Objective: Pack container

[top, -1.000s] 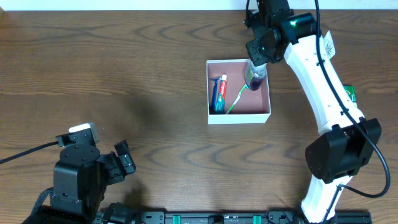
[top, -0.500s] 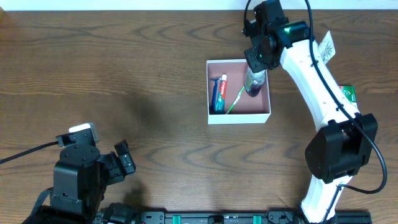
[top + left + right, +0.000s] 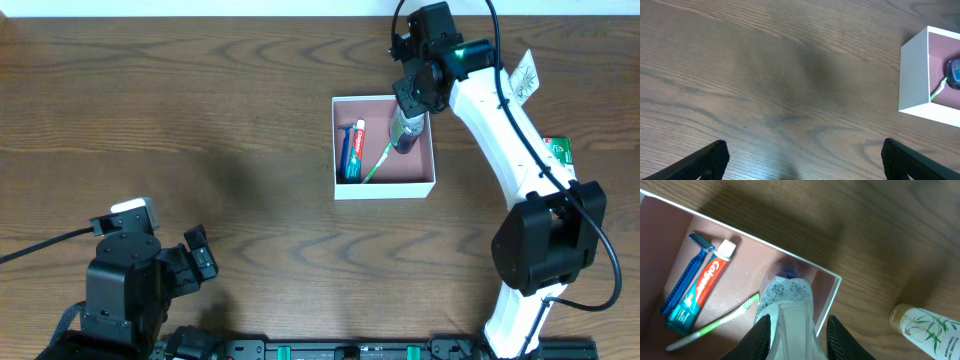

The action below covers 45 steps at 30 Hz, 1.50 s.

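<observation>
Container, white outside and pink inside, sat toward two o'clock on our table while our right gripper, clamped on a clear bottle, had sunk it deeper into the one o'clock corner, nearly packed; our left gripper hung wide open at seven o'clock.

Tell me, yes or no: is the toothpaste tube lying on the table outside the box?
No, the toothpaste tube lies inside the box, between the blue razor and the green toothbrush.
</observation>
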Tool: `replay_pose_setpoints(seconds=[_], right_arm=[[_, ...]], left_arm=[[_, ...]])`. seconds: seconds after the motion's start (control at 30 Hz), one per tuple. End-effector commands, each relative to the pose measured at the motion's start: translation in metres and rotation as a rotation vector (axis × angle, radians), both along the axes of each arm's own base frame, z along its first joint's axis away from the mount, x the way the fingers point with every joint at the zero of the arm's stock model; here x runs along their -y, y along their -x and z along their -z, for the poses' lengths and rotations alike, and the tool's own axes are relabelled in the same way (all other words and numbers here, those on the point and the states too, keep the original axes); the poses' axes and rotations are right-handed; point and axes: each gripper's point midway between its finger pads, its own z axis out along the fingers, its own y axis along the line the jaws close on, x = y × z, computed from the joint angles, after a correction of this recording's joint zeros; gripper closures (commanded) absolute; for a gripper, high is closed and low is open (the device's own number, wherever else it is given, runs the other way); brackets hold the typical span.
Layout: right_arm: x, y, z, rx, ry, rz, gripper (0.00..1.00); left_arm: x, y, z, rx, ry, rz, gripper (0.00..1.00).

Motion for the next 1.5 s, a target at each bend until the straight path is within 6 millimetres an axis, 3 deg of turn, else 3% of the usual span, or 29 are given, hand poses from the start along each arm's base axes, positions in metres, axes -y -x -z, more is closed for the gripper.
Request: replay_pose_setpoints(seconds=[0.0,0.23,0.33,0.8,1.07,1.2,1.47], right_arm=[[-0.027,0.012,0.003,-0.026,-0.052,-0.074,0.74],[-0.059,0.022,0.002,-0.034,-0.102,-0.147,0.74],[-0.063,0.024,0.002,-0.025,-0.072,-0.154,0.74],[-0.036,0.011,-0.003,0.02,0.012,-0.05,0.74],[-0.037,0.003,-0.04,0.082,-0.015,-0.032,0.75],[-0.022,0.005,-0.052,0.089,0.035,0.0,0.74],[0.006,0.006,-0.05,0.055,0.062,0.053,0.74]], left_arm=[[-0.002,0.0,0.0,0.001,0.001,-0.018,0.02],[-0.002,0.0,0.0,0.001,0.001,-0.018,0.02],[-0.002,0.0,0.0,0.001,0.001,-0.018,0.02],[-0.002,0.0,0.0,0.001,0.001,-0.018,0.02],[-0.002,0.0,0.0,0.001,0.001,-0.018,0.02],[-0.002,0.0,0.0,0.001,0.001,-0.018,0.02],[-0.002,0.0,0.0,0.001,0.0,-0.018,0.02]])
